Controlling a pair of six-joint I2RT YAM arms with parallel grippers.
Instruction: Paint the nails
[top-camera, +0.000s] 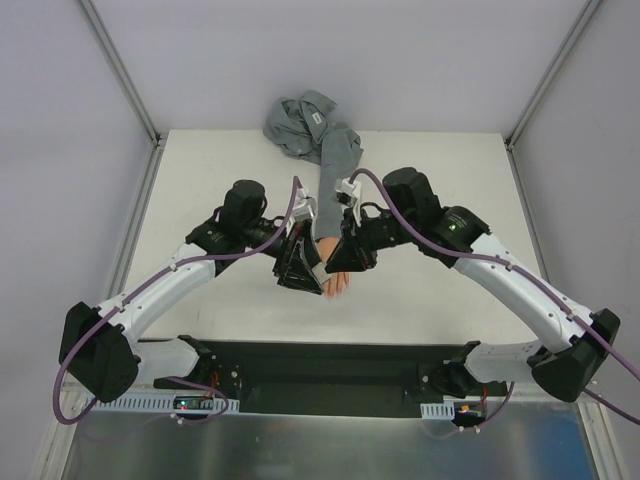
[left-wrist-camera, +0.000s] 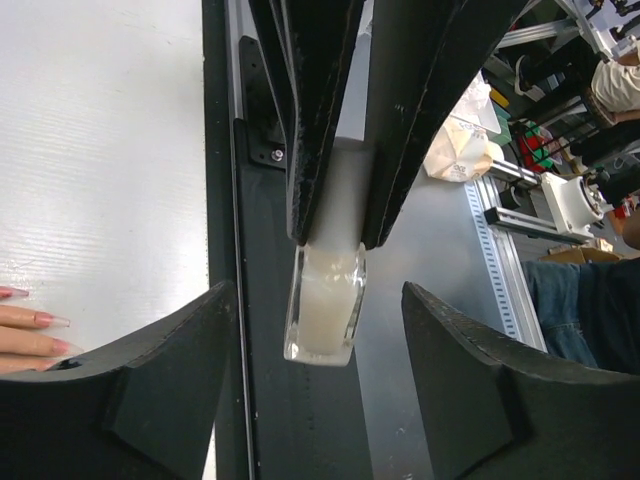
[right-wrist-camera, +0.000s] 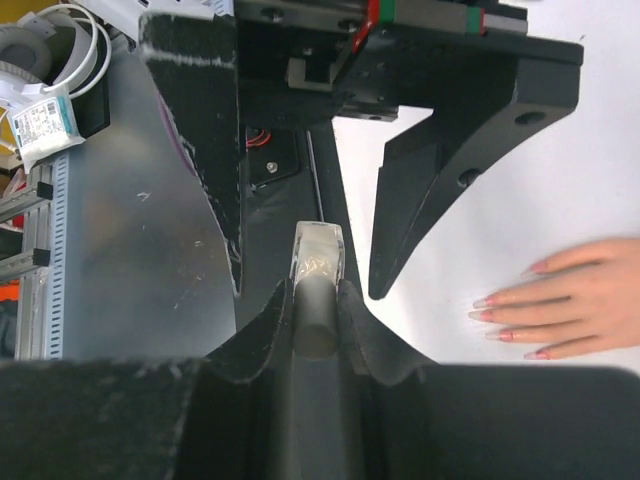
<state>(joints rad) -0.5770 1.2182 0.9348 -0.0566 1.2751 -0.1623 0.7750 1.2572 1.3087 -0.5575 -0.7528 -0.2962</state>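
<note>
The right claw (right-wrist-camera: 315, 300) is clamped on the grey cap (left-wrist-camera: 340, 190) of a small clear bottle (right-wrist-camera: 318, 250), holding it in the air with the glass body sticking out past its fingertips. The left claw (left-wrist-camera: 315, 295) faces it with jaws open, one finger on each side of the glass and neither touching it. Pale liquid shows inside the bottle, the cap is still on, and no brush is in sight. Beside the two claws, a peach mannequin hand (right-wrist-camera: 575, 300) lies flat on the white worktop (top-camera: 450, 180), fingers close together and pointing towards the near edge. In the overhead view the claws meet above it and hide most of the palm. Its nails (right-wrist-camera: 481, 301) look pinkish with lighter tips, and whether that colour is fresh polish or the hand's own finish cannot be told from these views. A grey sleeve (top-camera: 338, 160) runs from the wrist to a crumpled heap at the far edge of the worktop. The job appears to be at its opening step: the bottle has been picked up and presented, but it has yet to be gripped by the body and uncapped. On that reading the painting has not started, and every nail remains to be done.
</note>
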